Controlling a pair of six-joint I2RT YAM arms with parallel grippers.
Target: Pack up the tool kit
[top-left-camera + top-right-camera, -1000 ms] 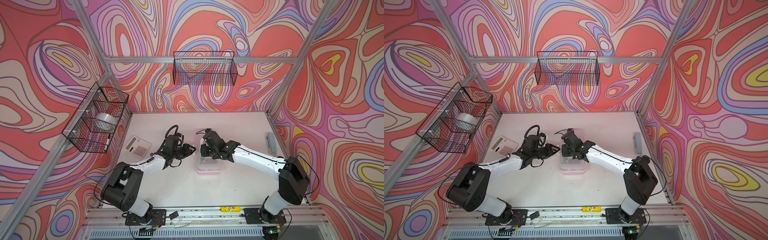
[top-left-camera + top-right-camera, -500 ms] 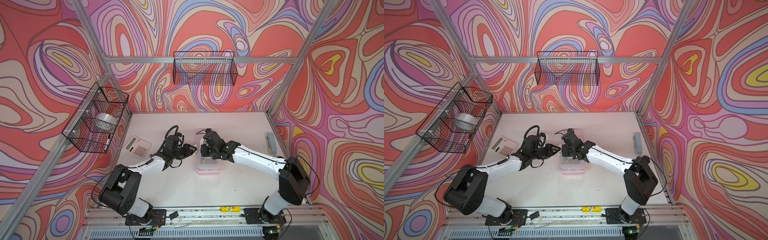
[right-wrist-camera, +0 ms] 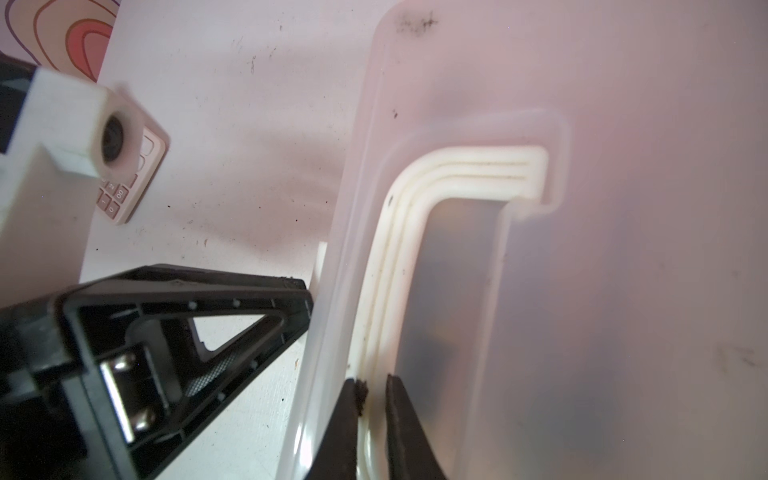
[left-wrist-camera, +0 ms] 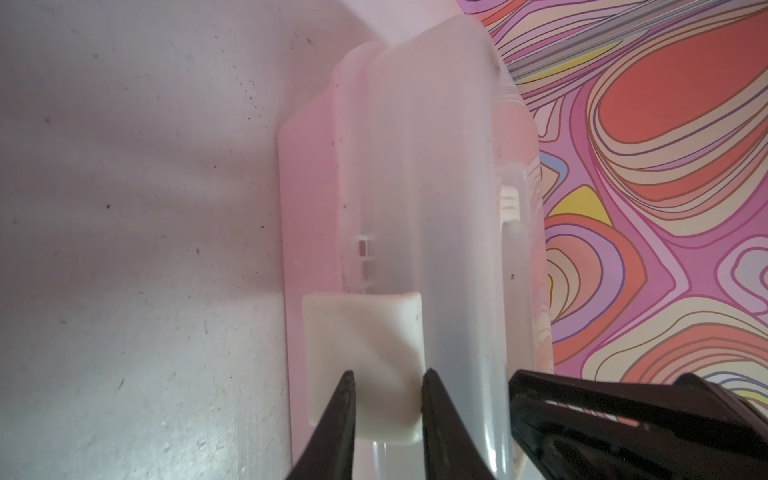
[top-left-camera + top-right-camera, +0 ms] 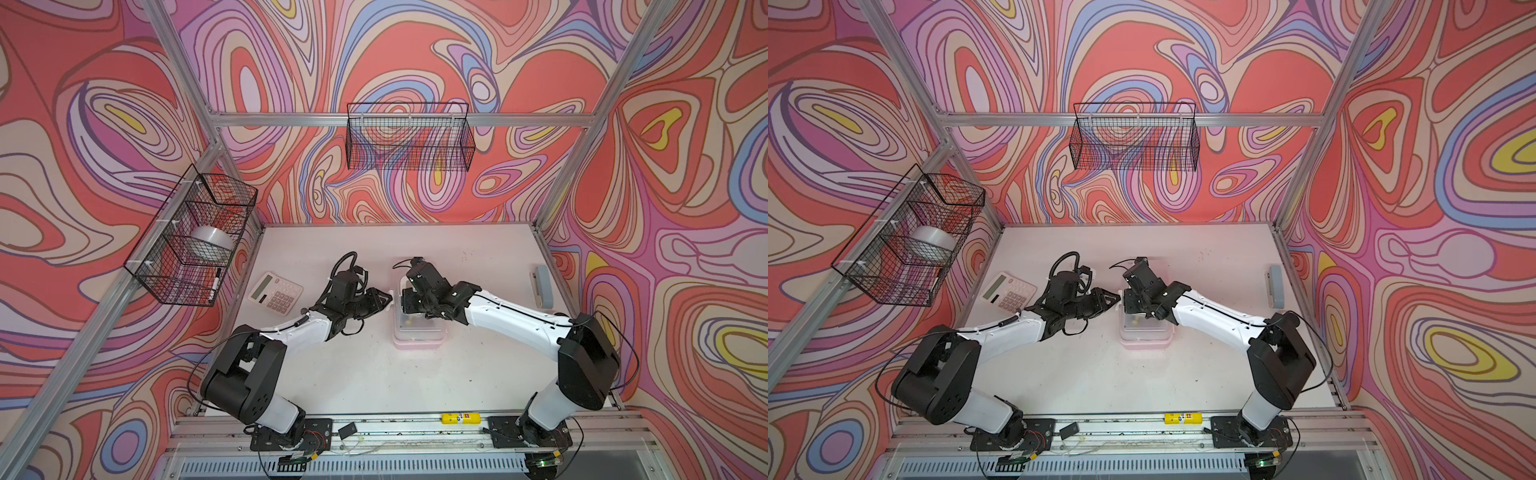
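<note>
The tool kit point(image 5: 417, 332) is a pink box with a translucent lid, standing mid-table in both top views point(image 5: 1146, 332). My left gripper point(image 5: 384, 300) is at the box's left side. In the left wrist view it point(image 4: 388, 374) has narrowly parted jaws, with the tips against the face of the white latch point(image 4: 365, 332). My right gripper point(image 3: 374, 380) sits on top of the lid, shut on the white handle point(image 3: 469, 166), which runs between its fingers. The contents show only as faint shapes through the lid.
A white calculator point(image 5: 275, 292) lies left of the left arm. A grey-blue stapler point(image 5: 542, 286) lies by the right wall. One wire basket point(image 5: 191, 237) on the left wall holds a tape roll, and another point(image 5: 409, 137) hangs on the back wall.
My left gripper has stayed in place and its jaws have narrowed a little. The right arm and the box have not visibly moved.
</note>
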